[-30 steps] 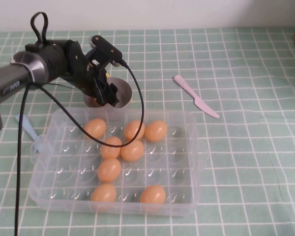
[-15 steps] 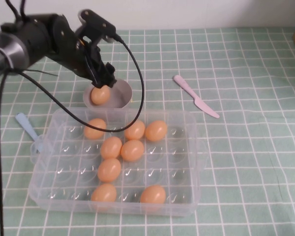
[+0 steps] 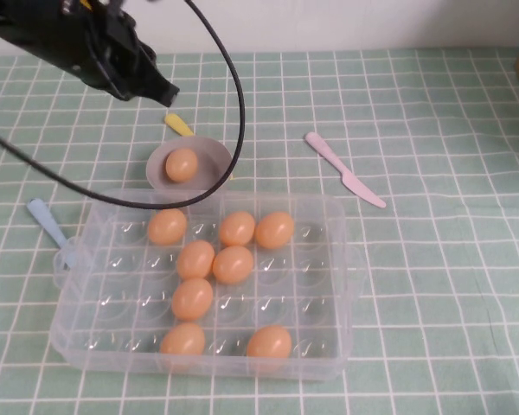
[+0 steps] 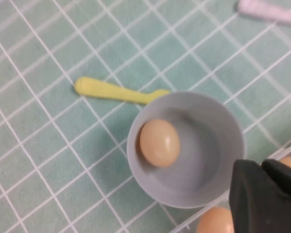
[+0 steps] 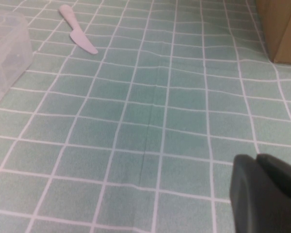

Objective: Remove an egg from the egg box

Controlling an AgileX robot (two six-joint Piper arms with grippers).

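Orange-tan egg [image 3: 181, 164] sits alone in the small grey cup [image 3: 209, 156], just behind the far edge of the egg box [image 3: 329, 285]. The left gripper [image 3: 147, 82] is raised behind and to the left of the cup, apart from the egg, holding nothing; fingers look pressed together. Eight more eggs sit in the box's dimples.

Left wrist view shows the egg [image 4: 159, 142] lying against one side of the cup [image 4: 218, 145], the full yellow handle [image 4: 117, 92] and the dark tip of the left gripper [image 4: 266, 196] at the frame corner.

Right gripper [image 5: 266, 191]: only in the right wrist view, over bare green checked cloth [image 5: 136, 121], near a pink plastic knife [image 5: 77, 22]; it is fully shut.
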